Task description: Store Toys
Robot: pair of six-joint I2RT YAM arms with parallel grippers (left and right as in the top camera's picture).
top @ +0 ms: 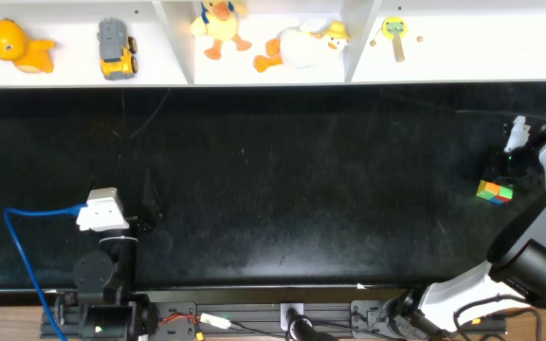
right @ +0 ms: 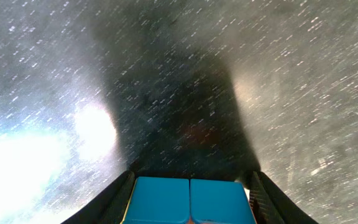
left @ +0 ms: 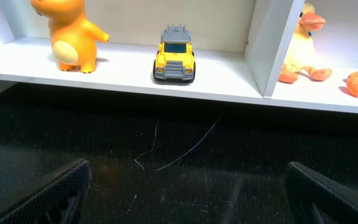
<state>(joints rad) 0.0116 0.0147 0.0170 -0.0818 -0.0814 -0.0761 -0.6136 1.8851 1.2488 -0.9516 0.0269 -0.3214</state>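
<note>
A multicoloured puzzle cube [top: 494,191] lies at the far right of the black table. My right gripper [top: 512,167] is down at it. In the right wrist view the cube's blue face [right: 190,200] fills the gap between the two fingers, whose inner sides touch it; the right gripper [right: 191,177] is shut on the cube. My left gripper [top: 151,208] is raised above the left of the table, well back from the shelf. It is open with nothing between its fingers [left: 55,190].
A white shelf [top: 254,76] runs along the table's far edge, split into bays. It holds an orange figure [top: 17,44], a yellow truck [top: 117,49], a yellow duck plush [top: 220,24], a white duck plush [top: 301,45] and a wooden toy [top: 393,33]. A blue cable [top: 27,246] trails at the left.
</note>
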